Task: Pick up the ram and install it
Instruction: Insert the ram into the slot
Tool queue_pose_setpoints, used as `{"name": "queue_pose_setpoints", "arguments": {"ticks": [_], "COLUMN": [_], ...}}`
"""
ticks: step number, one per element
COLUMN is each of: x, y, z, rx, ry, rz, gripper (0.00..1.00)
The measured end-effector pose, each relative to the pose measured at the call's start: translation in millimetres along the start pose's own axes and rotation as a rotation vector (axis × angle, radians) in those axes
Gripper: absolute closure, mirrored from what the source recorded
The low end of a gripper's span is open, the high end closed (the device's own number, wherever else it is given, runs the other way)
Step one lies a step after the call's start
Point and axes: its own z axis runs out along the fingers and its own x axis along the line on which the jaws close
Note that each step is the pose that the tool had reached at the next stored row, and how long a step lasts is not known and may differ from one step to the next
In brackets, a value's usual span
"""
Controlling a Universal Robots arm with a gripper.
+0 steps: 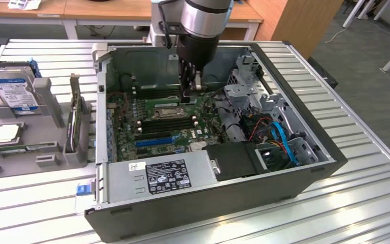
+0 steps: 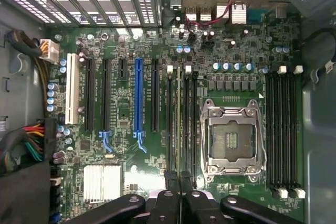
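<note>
The table (image 1: 357,203) carries the open computer case (image 1: 181,218), and I am reached well down inside it, over the motherboard (image 2: 236,61). The walls stand close around my arm, so any sideways correction risks a knock against the metal. Beside the CPU socket (image 2: 231,140) runs a bank of dark memory slots. The ram (image 2: 178,119) shows as a thin green edge held above them, with empty slots on both sides. It is in the air above the slots, not yet in one. My pincer (image 2: 178,179) is clenched, its fingers together right at the near end of that stick. They grip the ram between them. The main danger, as I judge it, is uneven pressure. Pushing at one end alone could rock the stick, so that the near end goes home while the far end rides high. If the notch is not lined up, extra force would flex the board rather than seat anything. My fingers hold the ram up, and a slip could send it into a neighbouring slot or towards the open socket. The white latch tabs (image 2: 169,69) at the far end may not catch, leaving the ram loose.
</note>
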Motion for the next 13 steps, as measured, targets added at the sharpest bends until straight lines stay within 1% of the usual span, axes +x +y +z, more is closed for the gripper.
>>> {"name": "queue_pose_setpoints", "arguments": {"ticks": [7, 13], "x": [-0.1, -0.1], "y": [-0.6, -0.9], "z": [9.4, 15.5], "rx": [0.0, 0.0], "ry": [-0.0001, -0.0002], "rz": [0.0, 0.0], "gripper": [0.88, 0.88]}}
